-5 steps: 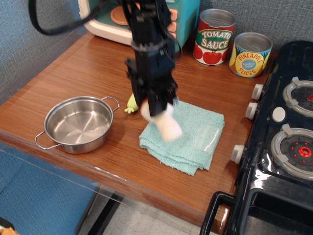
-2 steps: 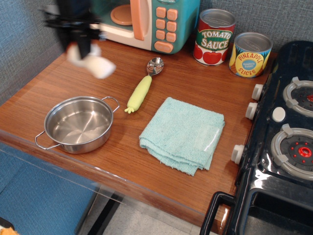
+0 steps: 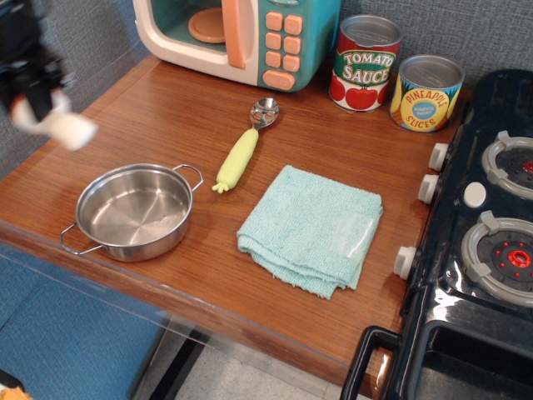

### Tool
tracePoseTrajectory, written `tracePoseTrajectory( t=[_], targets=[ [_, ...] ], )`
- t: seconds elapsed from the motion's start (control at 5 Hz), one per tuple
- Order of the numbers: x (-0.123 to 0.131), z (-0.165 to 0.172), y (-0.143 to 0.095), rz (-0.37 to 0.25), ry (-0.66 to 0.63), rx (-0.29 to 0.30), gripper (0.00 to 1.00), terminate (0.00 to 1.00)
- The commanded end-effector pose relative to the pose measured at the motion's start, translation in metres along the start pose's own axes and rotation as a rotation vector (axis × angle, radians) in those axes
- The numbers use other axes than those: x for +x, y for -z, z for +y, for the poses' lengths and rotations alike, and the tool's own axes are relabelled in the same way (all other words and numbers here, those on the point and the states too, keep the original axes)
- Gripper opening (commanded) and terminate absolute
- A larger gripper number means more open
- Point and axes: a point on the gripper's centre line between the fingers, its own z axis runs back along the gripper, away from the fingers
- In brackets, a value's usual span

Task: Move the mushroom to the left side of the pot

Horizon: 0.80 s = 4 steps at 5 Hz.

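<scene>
The mushroom (image 3: 62,125) shows as a blurred white stem held in the air at the far left, above the table's left edge. My gripper (image 3: 33,104) is black and blurred at the top left corner, shut on the mushroom's upper part; the cap is hidden in the fingers. The pot (image 3: 133,211), a shallow shiny steel pot with two wire loop handles, stands empty at the front left of the table, below and to the right of the mushroom.
A yellow-green-handled spoon (image 3: 243,148) lies right of the pot. A folded teal towel (image 3: 312,229) lies mid-table. A toy microwave (image 3: 241,37), a tomato sauce can (image 3: 364,62) and a pineapple can (image 3: 425,93) stand at the back. A toy stove (image 3: 483,233) is at right.
My gripper has carried the mushroom from above the towel leftwards across the table, past the microwave, to the far left above the table's edge.
</scene>
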Motion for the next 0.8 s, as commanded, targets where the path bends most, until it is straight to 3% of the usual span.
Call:
tracePoseTrajectory(
  t=[0.0, 0.4, 0.6],
  targets=[
    [-0.022, 0.019, 0.011, -0.003, -0.051, -0.025, 0.0, 0.0],
    [-0.02, 0.006, 0.016, 0.002, -0.013, -0.027, 0.0, 0.0],
    [-0.02, 0.003, 0.005, -0.007, -0.008, -0.008, 1.0, 0.0]
  ],
)
